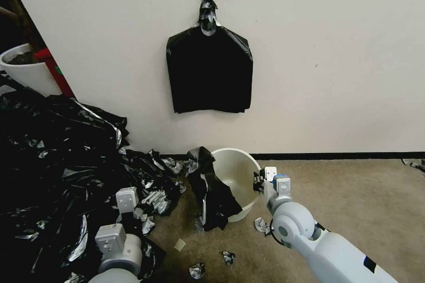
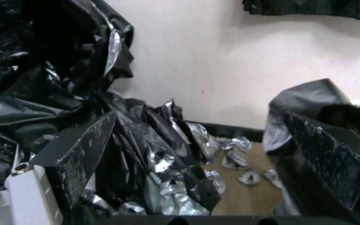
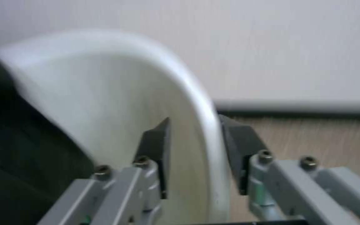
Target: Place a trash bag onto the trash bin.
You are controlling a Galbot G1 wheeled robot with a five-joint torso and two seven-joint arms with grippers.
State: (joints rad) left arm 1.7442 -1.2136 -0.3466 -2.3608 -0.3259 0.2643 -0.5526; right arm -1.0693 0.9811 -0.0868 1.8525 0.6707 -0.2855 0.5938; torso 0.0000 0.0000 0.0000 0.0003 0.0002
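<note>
The cream-white trash bin [image 1: 237,177] sits tipped on the carpet by the wall, its mouth turned toward me. A glossy black trash bag [image 1: 210,192] is draped over the bin's left rim and hangs down outside it. My right gripper [image 1: 259,182] is at the bin's right rim, and the right wrist view has one finger [image 3: 157,153] inside the trash bin [image 3: 105,93] and the other outside, opening around the rim. My left gripper [image 1: 128,203] hovers low at the left over crumpled plastic. Its fingers [image 2: 84,147] stand wide apart, holding nothing, with the trash bag [image 2: 309,97] beyond them.
A huge heap of black sheeting [image 1: 53,163] covers the floor at the left. A flat bundle of black bags [image 1: 208,75] hangs from a wall hook. A white planter pot [image 1: 24,70] stands far left. Small scraps [image 1: 228,256] lie nearby. Bare carpet [image 1: 354,194] lies to the right.
</note>
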